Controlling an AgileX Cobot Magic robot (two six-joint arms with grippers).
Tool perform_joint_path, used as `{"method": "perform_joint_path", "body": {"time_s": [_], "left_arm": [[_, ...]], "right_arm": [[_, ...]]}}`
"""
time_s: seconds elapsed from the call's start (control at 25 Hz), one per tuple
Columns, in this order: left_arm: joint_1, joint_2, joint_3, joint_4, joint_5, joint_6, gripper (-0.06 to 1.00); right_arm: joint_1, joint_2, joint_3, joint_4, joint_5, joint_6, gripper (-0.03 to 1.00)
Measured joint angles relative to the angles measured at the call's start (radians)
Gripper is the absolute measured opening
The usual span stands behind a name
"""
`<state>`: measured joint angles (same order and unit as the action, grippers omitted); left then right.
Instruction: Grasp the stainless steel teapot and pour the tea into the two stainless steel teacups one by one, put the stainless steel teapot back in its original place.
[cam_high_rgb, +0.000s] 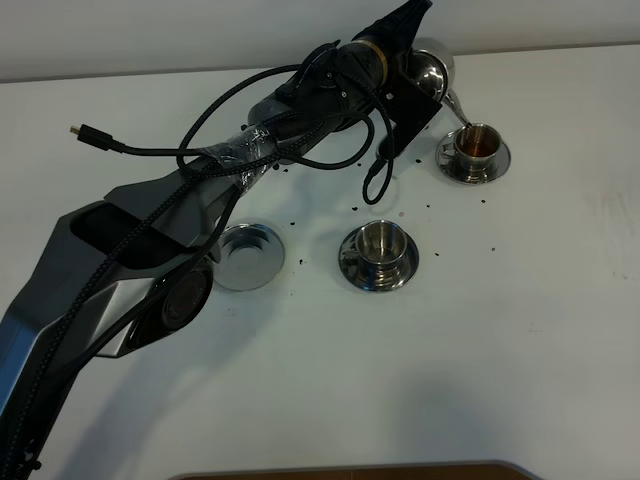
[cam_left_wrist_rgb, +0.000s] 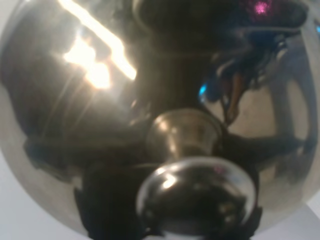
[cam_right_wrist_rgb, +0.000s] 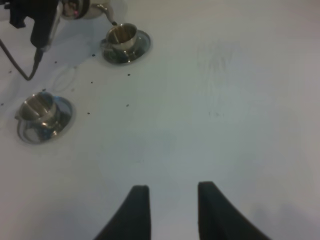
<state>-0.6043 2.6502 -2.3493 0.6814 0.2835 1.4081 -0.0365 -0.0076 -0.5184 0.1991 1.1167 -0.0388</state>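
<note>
The right gripper hangs over bare worktop, well apart from the steelware. Its jaws stand narrow and hold nothing.

Nearest on the worktop lie the vacant coaster and, beside it, the near cup on its saucer. This cup shows no tea. Dark specks dot the surface between the cups.

Farther back, the far cup holds amber liquid. The left gripper carries the teapot lifted and tilted, with the spout at the far cup's rim. Its jaws are hidden, but they must be clamped on the pot. The lid fills the left wrist view.

Hazards, as judged:
- Further tilt may overfill the far cup.
- The lid may slide off, since nothing visible restrains it.
- The slack cable hangs near the near cup and may drag it when the pot moves across.
- A misaligned spout would spill tea onto the worktop.
</note>
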Motion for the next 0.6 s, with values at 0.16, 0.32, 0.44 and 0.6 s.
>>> {"method": "perform_joint_path", "body": {"time_s": [0.16,0.32,0.44,0.6], "left_arm": [[0.0,0.0,0.0,0.0,0.002,0.002,0.24],[0.0,0.0,0.0,0.0,0.001,0.008,0.24],[0.0,0.0,0.0,0.0,-0.001,0.022,0.24],[0.0,0.0,0.0,0.0,-0.011,0.025,0.24]], "right_arm": [[0.0,0.0,0.0,0.0,0.0,0.0,0.24],[0.0,0.0,0.0,0.0,0.0,0.0,0.24],[0.0,0.0,0.0,0.0,0.0,0.0,0.24],[0.0,0.0,0.0,0.0,0.0,0.0,0.24]]}}
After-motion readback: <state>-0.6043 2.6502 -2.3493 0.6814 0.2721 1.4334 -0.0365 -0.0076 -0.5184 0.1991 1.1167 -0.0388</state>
